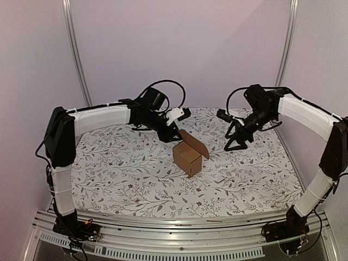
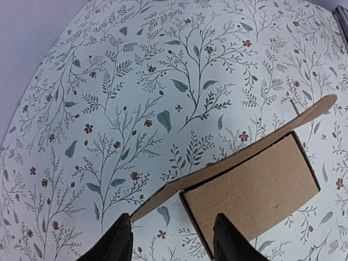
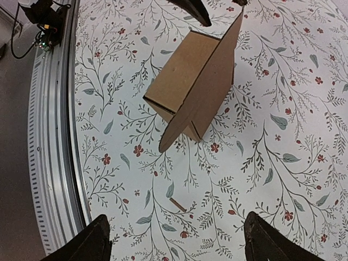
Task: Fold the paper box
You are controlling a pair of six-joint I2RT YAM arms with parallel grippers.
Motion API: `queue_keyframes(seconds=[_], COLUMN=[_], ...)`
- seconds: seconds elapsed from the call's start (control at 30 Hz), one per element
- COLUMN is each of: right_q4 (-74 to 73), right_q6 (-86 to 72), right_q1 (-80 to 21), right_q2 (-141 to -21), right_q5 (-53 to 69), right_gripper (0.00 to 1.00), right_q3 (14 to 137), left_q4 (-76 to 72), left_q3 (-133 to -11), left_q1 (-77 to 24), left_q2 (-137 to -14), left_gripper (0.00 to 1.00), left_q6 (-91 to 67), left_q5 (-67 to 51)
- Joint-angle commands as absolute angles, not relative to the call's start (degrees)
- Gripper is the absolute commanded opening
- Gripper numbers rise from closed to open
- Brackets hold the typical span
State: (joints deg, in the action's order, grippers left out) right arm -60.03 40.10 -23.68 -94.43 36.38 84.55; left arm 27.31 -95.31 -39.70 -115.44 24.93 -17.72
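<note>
Left gripper [image 2: 174, 243] with fingers [image 2: 117, 242] apart, clamped on nothing; from its own wrist view, pointing down at the near corner of the paper box [image 2: 255, 190]. Box corner and the low end of one raised flap [image 2: 244, 151] lying in the gap just ahead of the fingertips. Touching them or just short of them: impossible to tell. From above, left gripper [image 1: 171, 135] hanging just over the back edge of the box [image 1: 187, 157], slanting down from its arm.

Right gripper [image 3: 179, 242] spread wide, nothing between its fingers [image 3: 93, 242], only patterned cloth beneath. Box [image 3: 174, 89] well ahead of it and apart from it, standing upright as a small brown carton on the table [image 1: 109, 163]. One broad flap [image 3: 212, 81] standing out from the carton, nearly edge-on toward this gripper, open and not folded down. Dark tip of a left finger showing just beyond the box, at the far edge of that view. From above, right gripper [image 1: 235, 142] off to the box's right side, well apart from it.

Farther out from both grippers: floral cloth over the whole table, and a metal rail [image 1: 163, 228] along the near edge by the arm bases.
</note>
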Motion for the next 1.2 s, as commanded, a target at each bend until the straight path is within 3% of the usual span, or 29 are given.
queue_keyframes(seconds=[0.0, 0.17, 0.4, 0.6, 0.83, 0.97, 1.1, 1.17], right_q4=[-63.29, -63.43, -61.74, -60.01, -60.02, -59.75, -57.13, -55.63], right_q6=[44.11, 43.91, 44.92, 45.31, 44.71, 44.23, 41.87, 40.61], right_q1=[-25.0, -25.75, -27.86, -30.93, -31.46, -31.54, -32.26, -32.84], right_q2=[-96.52, -98.13, -98.44, -97.96, -97.26, -97.59, -97.88, -98.31], right_q5=[32.15, 32.51, 28.54, 25.61, 26.1, 26.27, 24.91, 22.92], right_gripper=[0.8, 0.75, 0.74, 0.73, 0.73, 0.72, 0.67, 0.6], right_q3=[84.42, 84.46, 83.08, 81.46, 81.57, 81.64, 81.57, 81.92], left_q4=[30.91, 32.89, 33.68, 38.58, 45.63, 46.8, 47.82, 48.03], left_q3=[-98.91, -101.5, -104.03, -110.32, -114.78, -115.02, -114.67, -114.36], left_q1=[-38.94, -38.94, -38.85, -38.85, -39.15, -39.2, -39.36, -39.54], left_q2=[-117.91, -119.32, -119.48, -123.83, -126.62, -126.56, -126.18, -125.77], left_gripper=[0.47, 0.4, 0.56, 0.56, 0.48, 0.35, 0.22, 0.18], left_q6=[27.69, 28.73, 31.79, 34.08, 36.27, 35.93, 34.48, 33.18], left_q5=[-19.97, -19.12, -14.66, -17.56, -22.15, -23.5, -23.32, -22.89])
